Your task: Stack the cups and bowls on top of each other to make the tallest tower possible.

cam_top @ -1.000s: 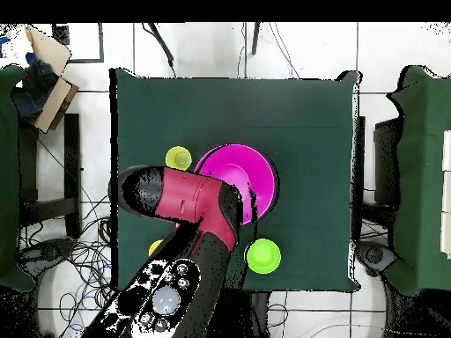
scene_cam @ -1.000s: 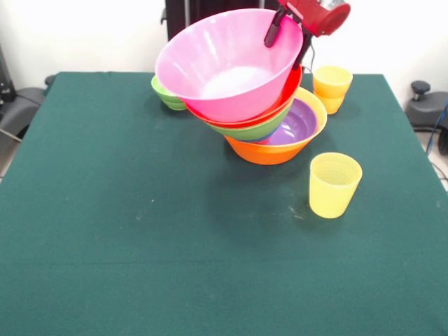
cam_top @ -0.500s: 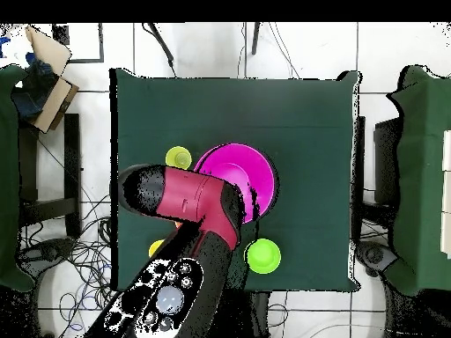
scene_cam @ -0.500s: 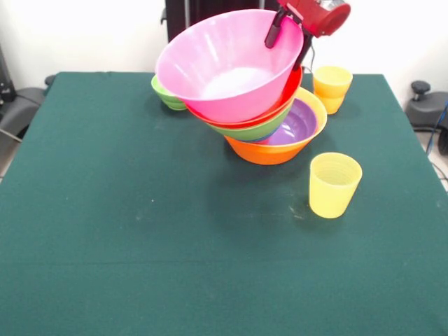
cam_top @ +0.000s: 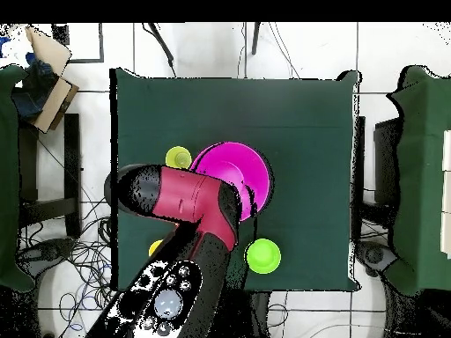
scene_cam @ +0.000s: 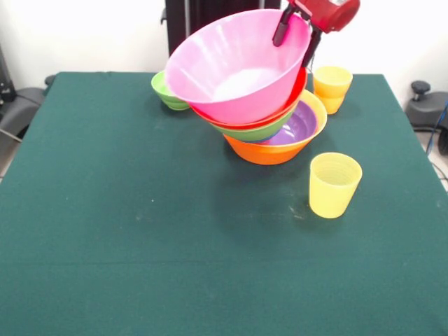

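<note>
1. The gripper (scene_cam: pixel 297 29) straddles the far rim of the big pink bowl (scene_cam: pixel 238 66), one finger inside the wall and one outside (so it is open, not clamped on that bowl).
2. The pink bowl leans steeply tilted against the open fingers, its open mouth facing forward and to the picture's left, its low side resting in the red-orange bowl (scene_cam: pixel 294 94) below.
3. The relation that counts: the bowl's body lies down and left of the gripper, over the stack (scene_cam: pixel 269 129), so it looks to need levelling before it can sit squarely.
4. That stack rests on the green table (scene_cam: pixel 140 231): an orange bowl (scene_cam: pixel 269 150) as base, a purple bowl (scene_cam: pixel 301 122) inside it, then a green bowl (scene_cam: pixel 255 131) and the red-orange one, the last two leaning with the pink bowl.
5. All are smooth, glossy plastic, round and tapering (likely slippery against each other).
6. Relative to the orange bowl: a pale yellow cup (scene_cam: pixel 334 184) stands upright, apart, in front and to the right; a deeper yellow cup (scene_cam: pixel 331 88) stands just behind on the right; a small green bowl (scene_cam: pixel 168 94) sits behind on the left.
7. From overhead, the arm (cam_top: pixel 181 202) covers part of the pink bowl.
</note>
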`<move>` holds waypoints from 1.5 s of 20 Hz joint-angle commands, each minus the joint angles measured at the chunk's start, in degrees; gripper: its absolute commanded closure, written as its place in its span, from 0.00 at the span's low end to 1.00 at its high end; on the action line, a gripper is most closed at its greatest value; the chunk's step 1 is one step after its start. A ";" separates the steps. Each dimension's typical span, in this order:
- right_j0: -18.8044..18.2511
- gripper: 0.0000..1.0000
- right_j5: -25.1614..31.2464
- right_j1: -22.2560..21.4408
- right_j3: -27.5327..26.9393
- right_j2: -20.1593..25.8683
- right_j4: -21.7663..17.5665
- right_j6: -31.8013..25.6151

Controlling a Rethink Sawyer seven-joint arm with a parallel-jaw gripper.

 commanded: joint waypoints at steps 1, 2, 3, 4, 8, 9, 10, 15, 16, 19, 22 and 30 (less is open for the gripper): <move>-1.30 0.00 1.65 -1.52 3.53 7.47 0.34 3.23; -1.45 0.00 1.71 -1.54 3.42 7.52 0.25 3.15; -1.27 0.00 1.70 -1.58 3.44 7.54 0.21 3.37; -1.36 0.00 1.41 -1.31 3.40 7.57 0.08 3.41; -1.51 0.00 -0.09 -0.07 3.69 7.57 -0.40 3.74; -1.65 0.00 -0.48 0.22 3.75 7.69 -0.46 3.70; -1.82 0.00 -1.34 0.81 3.80 7.82 -0.59 3.70; -2.23 0.00 -4.39 2.75 3.69 8.29 -0.85 4.14; -2.19 0.00 -4.51 2.93 3.55 8.29 -0.88 4.29; -2.22 0.00 -4.64 2.86 3.47 8.56 -0.72 4.39; -2.30 0.00 -3.38 2.08 3.22 8.85 -0.32 4.25; -2.66 0.00 -2.74 0.97 3.58 10.58 1.00 4.37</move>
